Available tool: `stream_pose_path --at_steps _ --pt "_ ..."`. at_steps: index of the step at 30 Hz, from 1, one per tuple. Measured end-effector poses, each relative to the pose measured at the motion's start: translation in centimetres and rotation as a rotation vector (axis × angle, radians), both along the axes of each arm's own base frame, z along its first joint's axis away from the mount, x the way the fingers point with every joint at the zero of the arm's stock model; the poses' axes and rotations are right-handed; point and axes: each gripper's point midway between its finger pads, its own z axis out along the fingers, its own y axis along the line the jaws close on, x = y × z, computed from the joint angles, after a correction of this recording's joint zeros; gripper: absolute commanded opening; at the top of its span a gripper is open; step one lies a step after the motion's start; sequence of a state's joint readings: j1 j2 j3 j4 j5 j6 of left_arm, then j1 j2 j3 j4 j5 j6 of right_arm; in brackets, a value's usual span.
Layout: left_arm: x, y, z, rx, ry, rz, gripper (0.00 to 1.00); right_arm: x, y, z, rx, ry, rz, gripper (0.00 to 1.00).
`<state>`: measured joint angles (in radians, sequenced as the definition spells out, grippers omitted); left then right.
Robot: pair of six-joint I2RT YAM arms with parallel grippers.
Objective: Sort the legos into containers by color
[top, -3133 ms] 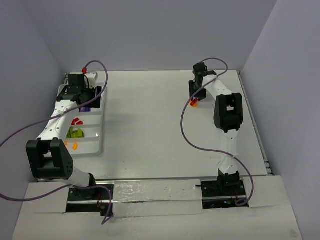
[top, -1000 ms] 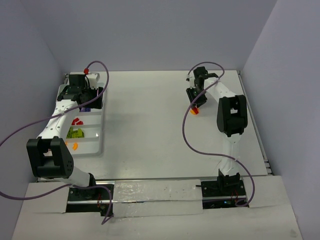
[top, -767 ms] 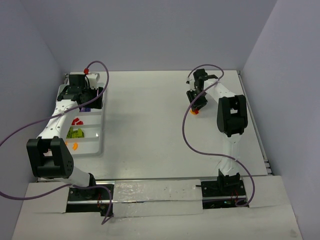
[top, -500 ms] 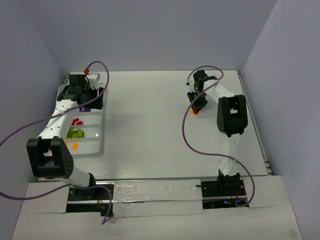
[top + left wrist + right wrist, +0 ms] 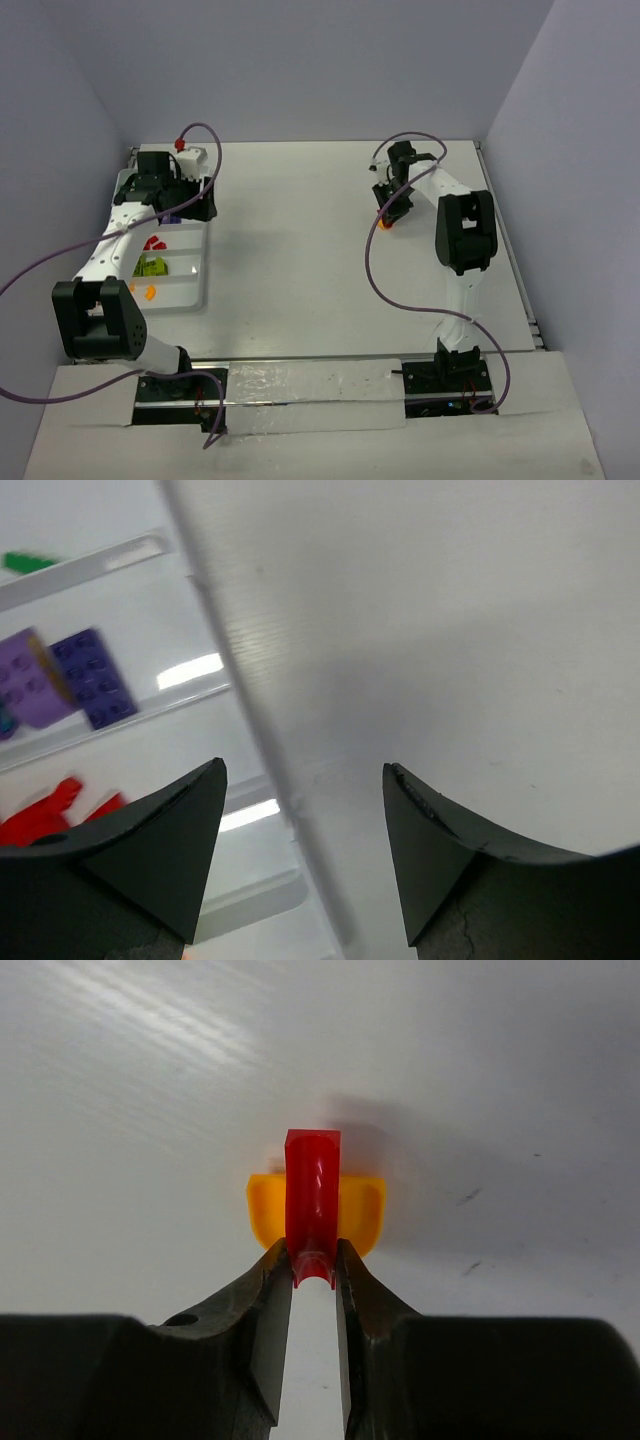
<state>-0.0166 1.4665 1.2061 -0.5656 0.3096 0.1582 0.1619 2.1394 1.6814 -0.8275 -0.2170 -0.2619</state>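
While sorted legos [image 5: 152, 266] lie in the tray [image 5: 190, 262] at left, the right pincer [image 5: 313, 1252] pinches a red lego [image 5: 312, 1185] touching an orange lego [image 5: 362, 1210], upper right, seemingly the last loose; the left pincer [image 5: 302, 768] gapes empty.

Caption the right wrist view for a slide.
Right gripper pinches a red lego; an orange lego lies behind it.

Glossy red brick [image 5: 312, 1195], perhaps plastic

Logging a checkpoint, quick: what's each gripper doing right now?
Left gripper: open, empty, above the tray rim.
Right gripper: shut on the red lego; an orange lego shows behind it.
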Motion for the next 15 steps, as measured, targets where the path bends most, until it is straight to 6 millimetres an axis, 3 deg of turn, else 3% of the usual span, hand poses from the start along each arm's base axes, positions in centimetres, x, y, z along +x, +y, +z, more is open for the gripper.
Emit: stream_pose_path --at_steps 4,9,12,15 --pt "-2.9 -3.6 1.2 -0.159 -0.038 -0.163 0.66 -0.7 2.8 2.8 0.163 -0.015 0.068 0.0" --pt "-5.5 -7.9 3.8 -0.41 -0.087 -0.319 0.64 -2.7 8.1 9.7 0.415 -0.086 0.192 0.0" --pt "-6.5 -9.7 5.1 -0.542 -0.089 -0.377 0.64 -5.0 11.7 13.7 0.534 -0.119 0.302 0.0" --pt "-7.1 -11.2 6.3 -0.647 -0.082 -0.422 0.63 -8.5 15.8 16.2 0.645 -0.101 0.433 0.0"
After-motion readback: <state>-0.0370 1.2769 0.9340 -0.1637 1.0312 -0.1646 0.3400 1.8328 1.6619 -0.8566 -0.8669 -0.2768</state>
